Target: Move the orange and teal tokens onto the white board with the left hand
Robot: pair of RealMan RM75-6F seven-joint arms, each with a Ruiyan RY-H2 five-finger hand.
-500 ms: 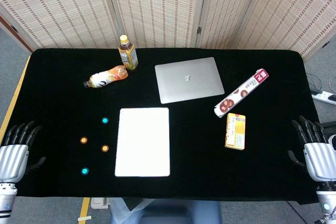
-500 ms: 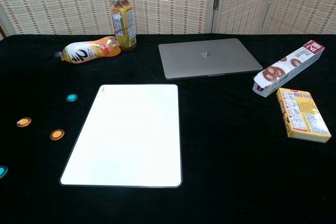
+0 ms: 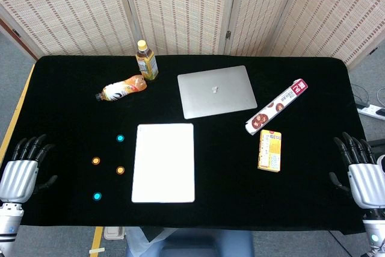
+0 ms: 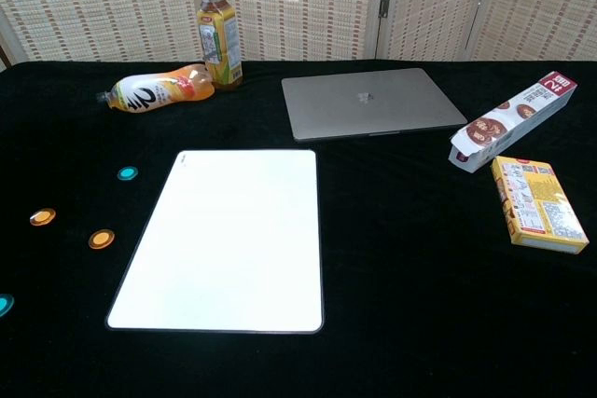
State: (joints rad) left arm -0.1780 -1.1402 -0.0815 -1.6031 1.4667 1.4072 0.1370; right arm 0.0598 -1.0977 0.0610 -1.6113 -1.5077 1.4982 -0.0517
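Observation:
The white board (image 3: 163, 162) (image 4: 229, 235) lies flat on the black table, nothing on it. Left of it lie two orange tokens (image 3: 95, 161) (image 3: 120, 170) (image 4: 42, 217) (image 4: 101, 240) and two teal tokens (image 3: 120, 138) (image 3: 97, 197) (image 4: 127, 173) (image 4: 3, 305). My left hand (image 3: 23, 167) hovers at the table's near left corner, fingers apart and holding nothing, well left of the tokens. My right hand (image 3: 360, 170) hovers open at the near right edge. Neither hand shows in the chest view.
A closed silver laptop (image 3: 216, 91) lies behind the board. An upright tea bottle (image 3: 146, 60) and a toppled orange bottle (image 3: 122, 88) sit at the back left. A long snack box (image 3: 276, 107) and a yellow box (image 3: 270, 150) lie at the right.
My left hand has shifted a little toward the table. The tokens, the board and the right hand have not moved.

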